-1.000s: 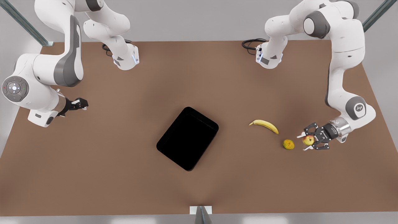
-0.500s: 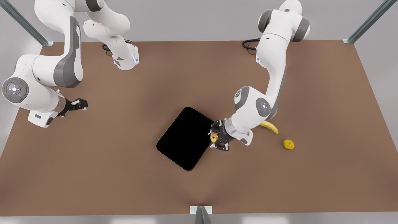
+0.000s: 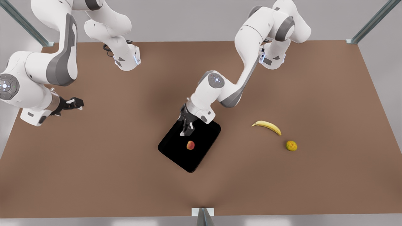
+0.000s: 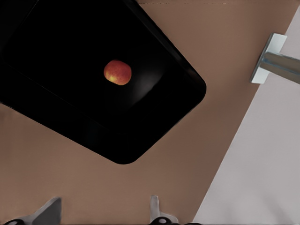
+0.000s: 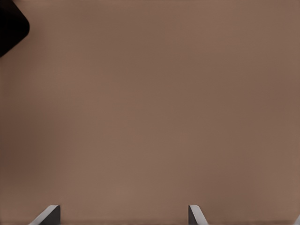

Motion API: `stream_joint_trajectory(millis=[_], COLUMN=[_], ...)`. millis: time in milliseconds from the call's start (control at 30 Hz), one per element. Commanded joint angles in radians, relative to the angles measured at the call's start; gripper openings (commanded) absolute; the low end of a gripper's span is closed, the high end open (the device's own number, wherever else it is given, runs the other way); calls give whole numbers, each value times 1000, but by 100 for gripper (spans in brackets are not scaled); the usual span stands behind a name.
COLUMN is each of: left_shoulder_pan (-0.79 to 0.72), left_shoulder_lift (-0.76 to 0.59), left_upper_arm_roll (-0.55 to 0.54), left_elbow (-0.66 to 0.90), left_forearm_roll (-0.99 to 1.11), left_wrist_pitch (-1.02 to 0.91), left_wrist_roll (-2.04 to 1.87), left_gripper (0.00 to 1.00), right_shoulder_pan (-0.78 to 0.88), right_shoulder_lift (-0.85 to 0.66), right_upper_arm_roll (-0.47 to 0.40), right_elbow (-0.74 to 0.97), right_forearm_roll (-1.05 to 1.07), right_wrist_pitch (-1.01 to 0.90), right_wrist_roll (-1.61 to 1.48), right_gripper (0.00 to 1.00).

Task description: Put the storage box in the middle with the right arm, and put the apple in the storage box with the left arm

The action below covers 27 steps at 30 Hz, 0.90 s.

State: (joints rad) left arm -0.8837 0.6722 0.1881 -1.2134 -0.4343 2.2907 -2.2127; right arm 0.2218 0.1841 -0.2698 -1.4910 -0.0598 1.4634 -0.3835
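Observation:
The black storage box (image 3: 174,150) lies at an angle in the middle of the table, and its floor (image 4: 145,122) is seen from above in the left wrist view. The small red-and-yellow apple (image 3: 190,145) rests inside it, free of any gripper (image 4: 117,72). My left gripper (image 3: 186,128) hangs open above the box's far end, a little behind the apple; its fingertips (image 4: 153,206) are spread with nothing between them. My right gripper (image 3: 78,103) waits open over bare table at the front view's left, its fingertips (image 5: 194,213) wide apart. A corner of the box (image 5: 10,28) shows there.
A yellow banana (image 3: 267,126) and an orange-yellow round fruit (image 3: 291,145) lie on the table at the front view's right. A metal post (image 3: 203,216) stands at the near edge, also seen as a post (image 4: 276,63) from the left wrist.
The left arm swung from the front view's right to over the box with the apple, then let go; the apple now lies in the box. The right arm shifted slightly left.

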Motion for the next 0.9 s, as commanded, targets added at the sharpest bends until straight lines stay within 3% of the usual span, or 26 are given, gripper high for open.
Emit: stream_joint_trajectory(millis=[0,67,133,233,300,333,400,467,533,600,867], left_shoulder_pan=[8,115,199,333,445,503,836,858,856,839,818], left_shoulder_lift=[-17,-160,-287,-333,-339,-419,-532,-715,-689,-494,-479], left_upper_arm_roll=[1,1,42,286,309,292,-214,-230,-240,-234,-237], left_elbow=[-3,-76,-199,-158,-109,-136,-175,-337,-304,-141,-136], left_forearm_roll=[-104,-106,-92,66,104,153,425,417,414,411,411], left_wrist_pitch=[-40,-319,-434,-678,-677,-711,-758,-796,-861,-889,-873], left_wrist_roll=[13,278,526,1341,1424,1767,1912,2176,2167,2196,2193], left_gripper=[100,100,100,100,100,100,100,100,100,100,100], right_shoulder_pan=[-1,-1,-1,-2,-1,-2,-2,-9,-19,-19,-19], right_shoulder_lift=[2,2,5,6,6,6,8,8,8,3,-5], right_upper_arm_roll=[0,0,0,0,0,0,0,0,4,4,4], right_elbow=[0,2,2,2,3,3,3,3,3,2,0], right_forearm_roll=[0,0,0,0,0,0,0,0,0,0,-2], right_wrist_pitch=[0,2,2,2,0,2,2,2,2,2,2], right_wrist_roll=[0,0,0,0,-2,-12,-14,-12,-12,-14,-14], right_gripper=[100,100,100,100,100,100,100,100,100,100,100])
